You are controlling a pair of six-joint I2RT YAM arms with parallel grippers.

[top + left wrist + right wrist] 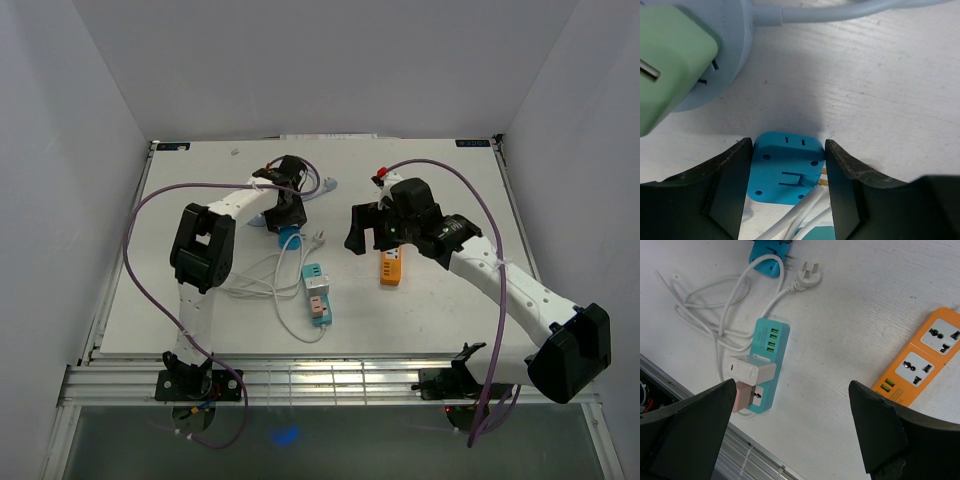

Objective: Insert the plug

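Note:
A blue plug adapter [785, 162] with brass prongs sits between my left gripper's [787, 172] black fingers [732, 180], which press on both its sides. In the top view the left gripper [286, 218] is mid-table with the blue plug [289, 239] at its tips. The blue plug also shows at the top of the right wrist view [765, 255]. A teal power strip [317, 290] lies just in front of it, carrying a white adapter [750, 371] and a pink one [742, 396]. My right gripper [362, 230] is wide open and empty above the table [792, 390].
An orange power strip [392, 266] lies under the right arm and shows in the right wrist view [927, 362]. A white cord [262, 280] loops left of the teal strip, ending in a white plug [807, 279]. A pale blue round socket [737, 50] holds a green plug [670, 55].

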